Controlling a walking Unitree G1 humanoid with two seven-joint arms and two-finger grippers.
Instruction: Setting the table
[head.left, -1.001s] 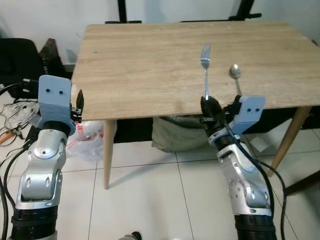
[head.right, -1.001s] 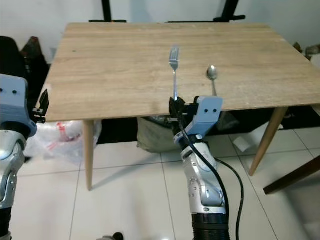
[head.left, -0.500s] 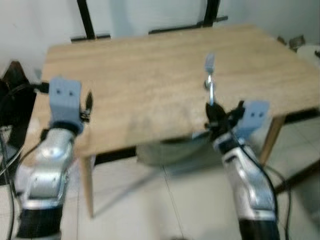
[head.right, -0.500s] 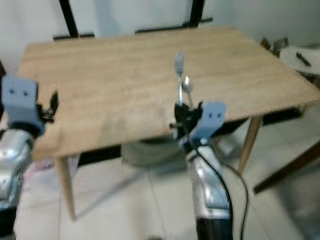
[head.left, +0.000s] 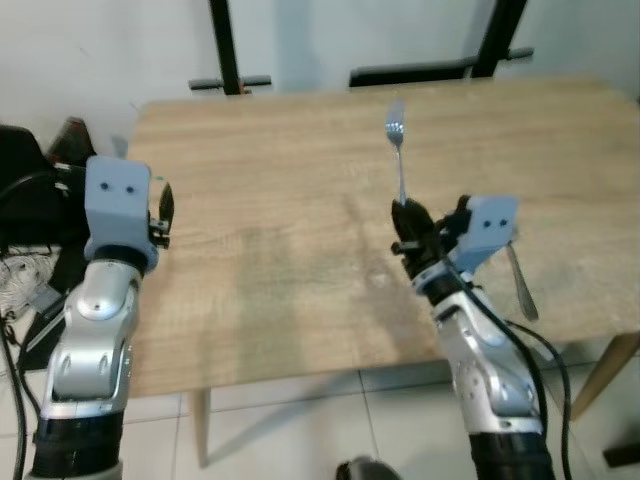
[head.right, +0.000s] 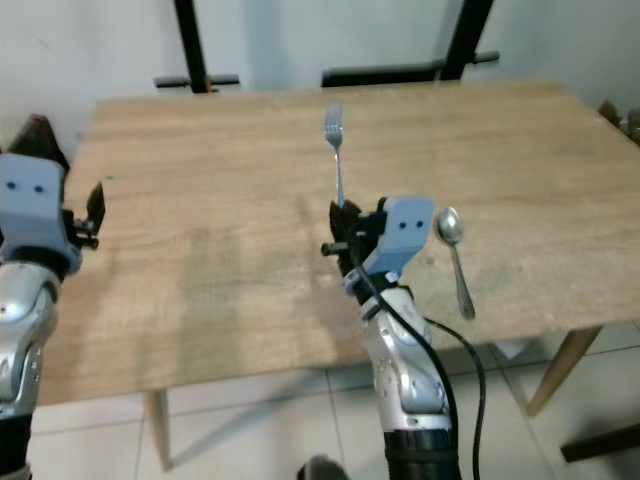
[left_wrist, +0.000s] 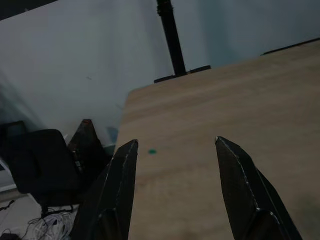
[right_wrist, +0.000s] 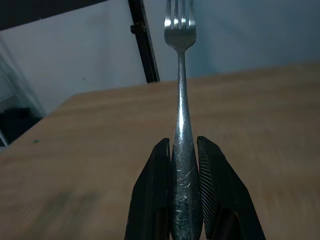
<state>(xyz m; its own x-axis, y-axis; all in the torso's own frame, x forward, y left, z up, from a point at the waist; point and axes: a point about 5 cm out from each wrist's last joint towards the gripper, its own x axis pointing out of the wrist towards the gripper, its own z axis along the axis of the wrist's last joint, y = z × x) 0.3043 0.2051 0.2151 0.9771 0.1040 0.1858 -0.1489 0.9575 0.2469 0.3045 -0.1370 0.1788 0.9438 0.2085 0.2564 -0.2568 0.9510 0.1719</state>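
My right gripper (right_wrist: 183, 190) clamps the fork (head.left: 397, 160) by its handle, tines up, above the wooden table (head.left: 260, 250). A spoon (head.right: 455, 258) lies on the table beside that gripper. My left gripper (left_wrist: 175, 175) hovers with fingers spread over the table's left edge.

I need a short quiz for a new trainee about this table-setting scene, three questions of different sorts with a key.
1. True or false: the right gripper holds the fork by its handle, tines pointing away from the wrist.
2. Multiple choice: where is the spoon? A) in the left gripper B) lying on the wooden table, to the right of the right gripper C) on the floor.
3. Fill in: the left gripper's fingers are ____ and hold nothing.

Key: 1 true; 2 B; 3 open.
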